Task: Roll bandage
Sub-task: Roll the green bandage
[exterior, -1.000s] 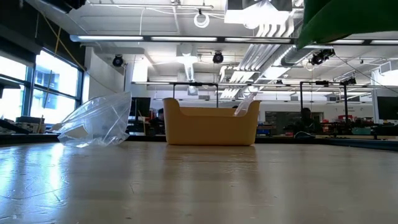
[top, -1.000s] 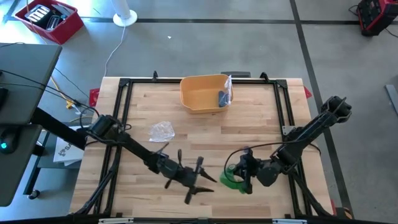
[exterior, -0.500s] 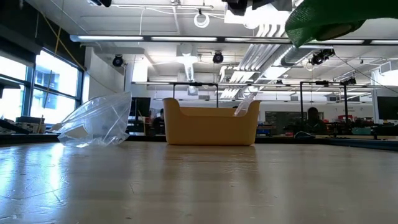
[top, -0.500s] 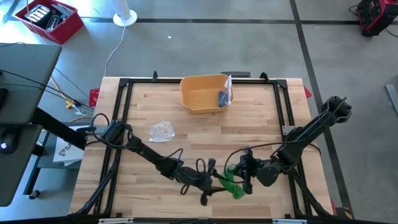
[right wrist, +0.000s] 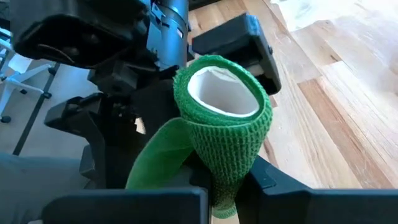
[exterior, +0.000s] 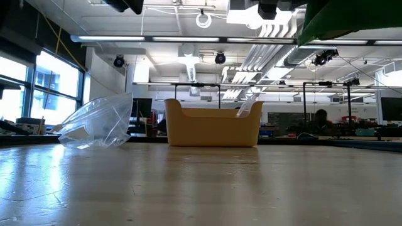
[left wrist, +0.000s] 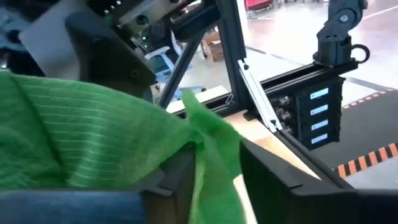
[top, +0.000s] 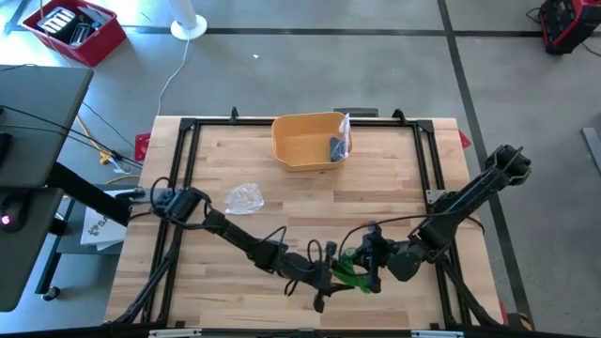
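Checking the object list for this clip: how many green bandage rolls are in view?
1. The green bandage roll is off the table near its front edge, held in the right gripper, its loose tail between the left gripper fingers. The yellow bin may hide more.

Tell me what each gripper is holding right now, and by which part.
The right gripper is shut on the green bandage roll, clamping its lower end. The left gripper has the bandage's loose tail between its fingers.

Yellow bin [top: 307, 141] at the far middle of the wooden table [top: 394, 188], something blue inside. Crumpled clear plastic bag [top: 244, 197] nearer and left of the bin. Red crate [top: 73, 28] on the floor, well beyond the table's far left corner.
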